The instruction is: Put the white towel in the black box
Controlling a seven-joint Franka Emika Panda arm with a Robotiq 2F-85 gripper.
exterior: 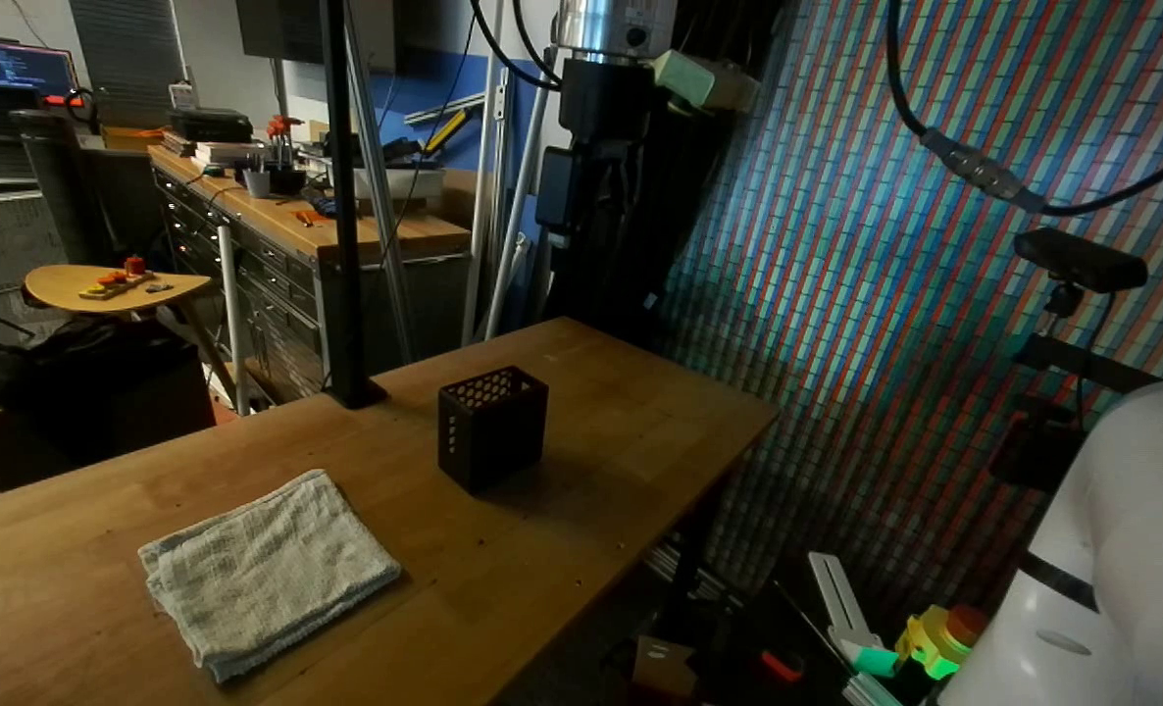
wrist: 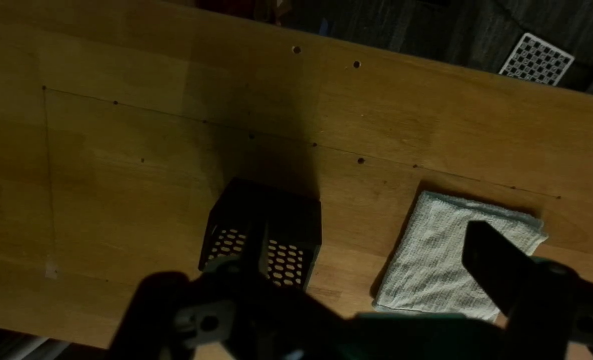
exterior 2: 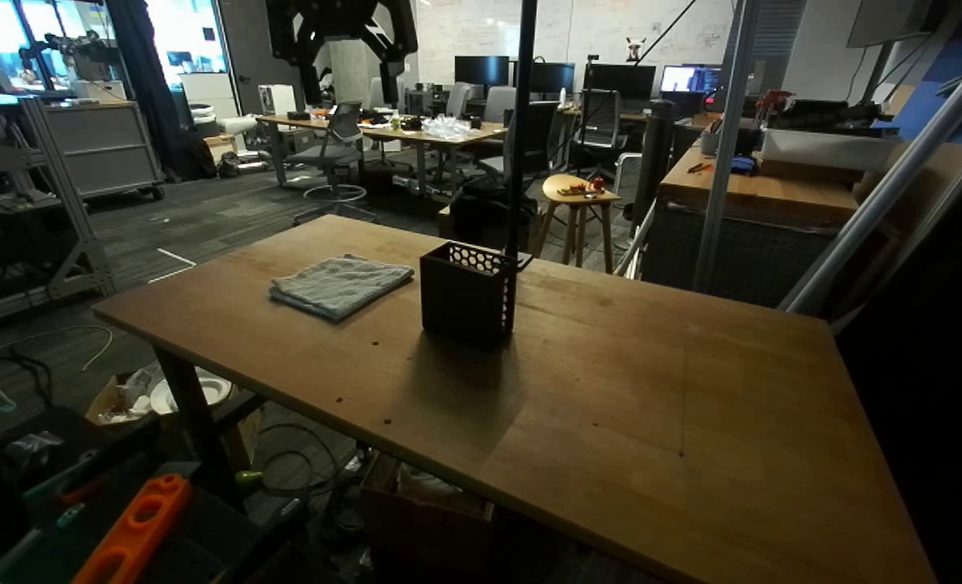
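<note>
The white towel (exterior: 268, 574) is laid flat on the counter (exterior: 640, 422), apparently folded so that a compact, layered shape is offered for gripping, and it is set apart from the black box (exterior: 491, 441), with a gap between the 2. The box is stood upright with its mouth facing up, presumably so that cloth can be lowered in from above. Nothing is gripped by the claw (exterior 2: 351, 96), which is held well above the counter with its 2 fingers (wrist: 484, 252) spread wide, likely in readiness for an edge or fold to be pinched. In the wrist view the box and the towel are partly covered by the fingers, but neither is touched. Because the towel is spread broader than the box's mouth, some bunching will probably be needed.
</note>
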